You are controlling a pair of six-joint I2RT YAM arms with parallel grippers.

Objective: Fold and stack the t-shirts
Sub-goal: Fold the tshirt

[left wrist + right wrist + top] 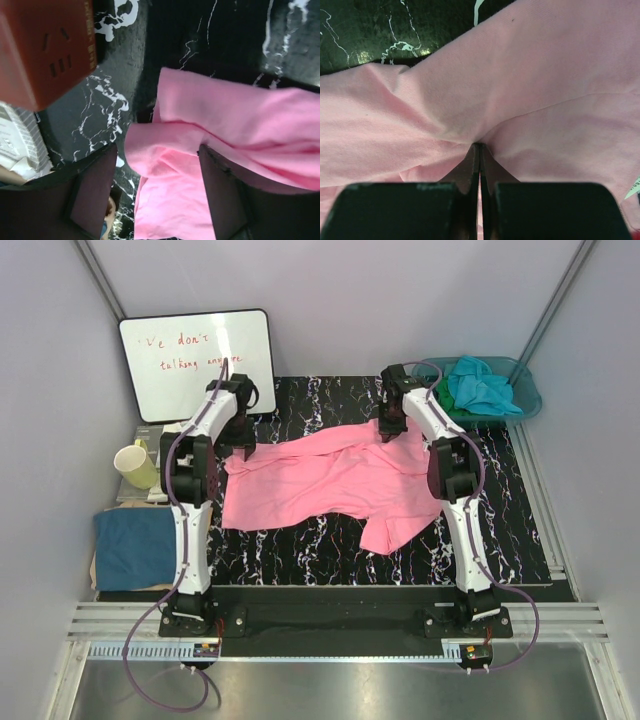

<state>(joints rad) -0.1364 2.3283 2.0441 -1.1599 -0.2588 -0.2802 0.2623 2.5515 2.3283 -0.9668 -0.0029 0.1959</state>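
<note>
A bright pink t-shirt [330, 480] lies spread and rumpled on the black marbled mat [500, 540]. My left gripper [243, 446] hovers over the shirt's far left edge. In the left wrist view it [157, 165] stands open, with a fold of pink cloth [225, 120] below and between its fingers [95, 190], not pinched. My right gripper [390, 426] is at the shirt's far right edge. In the right wrist view it [479, 146] is shut on a gathered pinch of pink cloth [520, 75]. A turquoise t-shirt [482, 385] lies in the basin, and a dark blue one [135, 548] lies at the left.
The teal plastic basin [530, 395] stands at the back right. A whiteboard [195, 360] leans at the back left, with a pale yellow mug [135, 462] below it. An orange-red power cube [45, 47] sits close to my left gripper.
</note>
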